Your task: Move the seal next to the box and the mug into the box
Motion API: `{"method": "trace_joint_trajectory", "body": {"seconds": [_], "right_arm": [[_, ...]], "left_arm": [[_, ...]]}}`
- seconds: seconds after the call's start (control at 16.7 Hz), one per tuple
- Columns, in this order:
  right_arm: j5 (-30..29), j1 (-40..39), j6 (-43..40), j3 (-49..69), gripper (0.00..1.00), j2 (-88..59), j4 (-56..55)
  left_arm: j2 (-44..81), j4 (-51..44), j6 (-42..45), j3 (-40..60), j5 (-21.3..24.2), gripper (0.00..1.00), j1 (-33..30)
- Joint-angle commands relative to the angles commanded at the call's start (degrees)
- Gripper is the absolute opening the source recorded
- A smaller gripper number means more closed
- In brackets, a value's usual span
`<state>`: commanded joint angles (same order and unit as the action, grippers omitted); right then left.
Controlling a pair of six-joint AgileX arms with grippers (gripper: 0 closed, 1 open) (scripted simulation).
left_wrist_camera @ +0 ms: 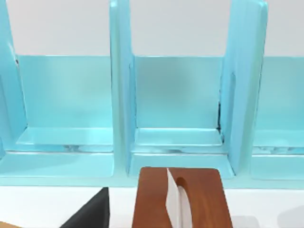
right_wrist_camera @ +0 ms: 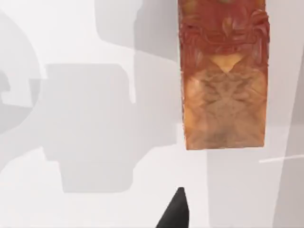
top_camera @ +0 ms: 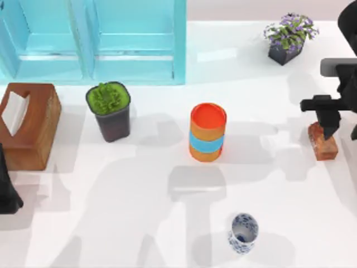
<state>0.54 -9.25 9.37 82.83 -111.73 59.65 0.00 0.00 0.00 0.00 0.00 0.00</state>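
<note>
The seal is a small reddish-brown mottled block lying on the table at the far right. In the right wrist view the seal sits close below the camera. My right gripper hangs directly over the seal's far end. The mug, white with a blue pattern, stands upright near the front edge, right of centre. The box is a light-blue open container with dividers at the back left; the left wrist view looks into the box. My left arm is parked at the front left edge.
A brown wooden tissue box stands at the left, in front of the blue box. A dark pot with a green plant stands beside it. An orange cylinder with a blue band is at centre. A purple-flowered pot is at the back right.
</note>
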Motion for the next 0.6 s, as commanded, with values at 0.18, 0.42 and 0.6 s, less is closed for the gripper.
{"method": "trace_joint_trajectory", "body": {"seconds": [0.18,0.42,0.6], "right_arm": [[0.0,0.0,0.0,0.0,0.98,0.0,0.0],[0.0,0.0,0.0,0.0,1.0,0.0,0.0],[0.0,0.0,0.0,0.0,1.0,0.0,0.0]], "left_arm": [[0.0,0.0,0.0,0.0,0.0,1.0,0.0],[0.0,0.0,0.0,0.0,0.0,1.0,0.0],[0.0,0.0,0.0,0.0,0.0,1.0,0.0]]}}
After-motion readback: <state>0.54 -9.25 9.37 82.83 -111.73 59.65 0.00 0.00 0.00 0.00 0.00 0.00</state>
